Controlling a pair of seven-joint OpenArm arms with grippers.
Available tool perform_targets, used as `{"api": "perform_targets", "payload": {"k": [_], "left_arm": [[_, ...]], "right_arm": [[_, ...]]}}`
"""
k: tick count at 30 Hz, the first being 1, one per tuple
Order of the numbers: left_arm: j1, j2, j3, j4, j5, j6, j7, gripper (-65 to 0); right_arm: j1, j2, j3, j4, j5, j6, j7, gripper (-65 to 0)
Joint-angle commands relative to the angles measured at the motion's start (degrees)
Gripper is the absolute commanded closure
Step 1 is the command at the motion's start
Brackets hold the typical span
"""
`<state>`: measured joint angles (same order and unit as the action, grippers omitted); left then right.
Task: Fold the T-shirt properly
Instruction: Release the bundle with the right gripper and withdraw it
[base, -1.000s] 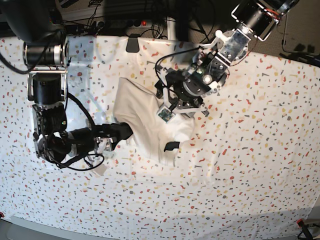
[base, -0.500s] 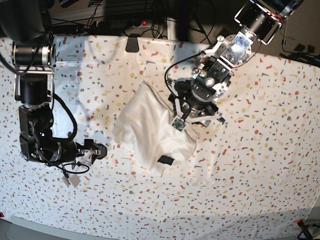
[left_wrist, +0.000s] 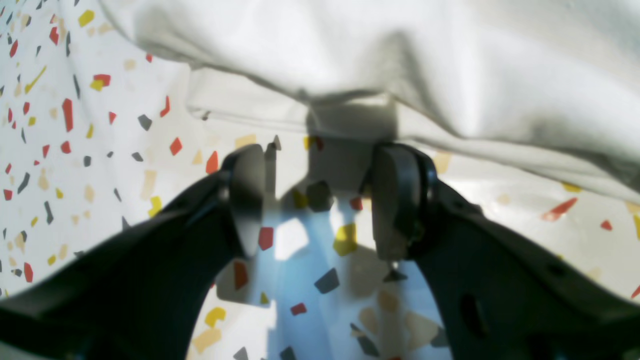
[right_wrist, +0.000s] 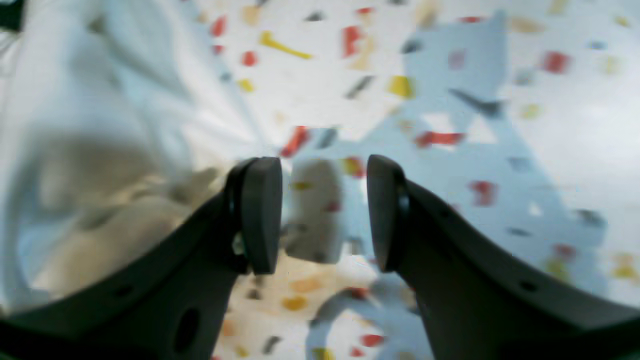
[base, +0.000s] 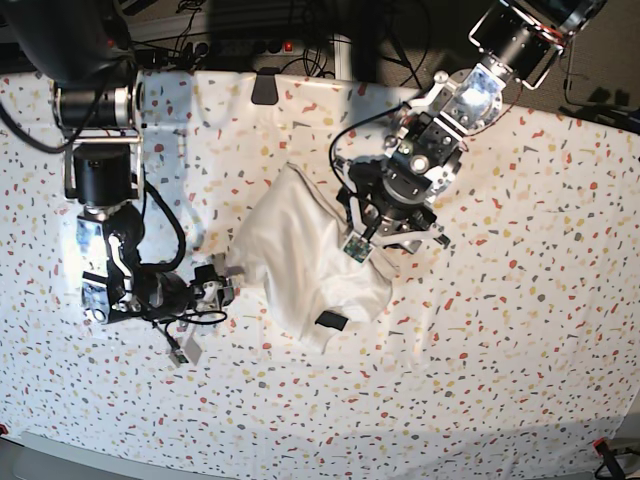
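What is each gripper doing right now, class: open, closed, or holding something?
Left gripper: open, holding nothing, just short of the T-shirt edge.
Right gripper: open, empty, T-shirt beside it.

The whole speckled terrazzo-patterned tablecloth is seen from overhead in the base view. It is viewed closely between dark jaws by each wrist camera, and the crumpled white cotton T-shirt is shared by all views.

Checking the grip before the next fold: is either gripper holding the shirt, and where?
Neither. The left gripper and right gripper are open and empty beside the shirt.
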<state>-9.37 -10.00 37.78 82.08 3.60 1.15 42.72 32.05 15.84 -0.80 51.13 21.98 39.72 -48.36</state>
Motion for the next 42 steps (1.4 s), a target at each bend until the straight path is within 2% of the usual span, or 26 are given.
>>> {"api": "perform_targets", "payload": {"k": [1,4,7,10,13,19,23,27,38,42], "left_arm": [[-0.33,-0.39,-0.22,0.00,0.94,0.31,2.38,-32.2],[-0.33,-0.39,-0.22,0.00,0.96,0.31,2.12,-32.2],[-0.35,-0.37,-0.22,0.00,0.94,0.26,1.01,-32.2],[-0.61,-0.37,-0.22,0.00,0.94,0.17,0.50,-32.2],[-1.22,-0.68,-0.22,0.00,1.07,0.17,0.98,-32.2],[-3.58,-0.70,-0.24,0.00,2.40,0.20,1.55,-32.2],[-5.33,-0.70,-0.24,0.00,2.45,0.33,2.36,-32.2],[-6.97,-0.68,-0.24,0.02,2.43,0.61,3.30,-32.2],[-13.31,-0.66,-0.22,0.26,2.14,5.64,5.16,-32.2],[-14.64,-0.68,-0.24,1.64,-4.63,5.53,5.18,-32.2]], "right_arm": [[1.11,1.20,0.28,0.85,1.22,0.28,-0.94,-26.6],[-0.24,2.38,0.28,0.85,6.05,0.28,-5.95,-26.6],[-1.53,3.23,0.28,0.85,11.41,0.28,-13.33,-26.6],[-2.73,4.76,0.28,0.87,20.00,0.28,-20.35,-26.6],[-3.67,5.84,0.28,0.87,28.06,0.28,-23.85,-26.6],[-4.28,5.92,0.28,0.87,34.14,0.28,-31.63,-26.6],[-4.55,5.95,0.28,0.87,39.82,0.28,-31.64,-26.6],[-4.44,7.10,0.31,0.87,39.60,0.28,-31.64,-26.6],[-4.44,15.76,0.42,0.87,39.52,0.28,-26.47,-26.6],[-4.44,19.41,0.46,0.87,34.32,0.28,-21.51,-26.6]]}}
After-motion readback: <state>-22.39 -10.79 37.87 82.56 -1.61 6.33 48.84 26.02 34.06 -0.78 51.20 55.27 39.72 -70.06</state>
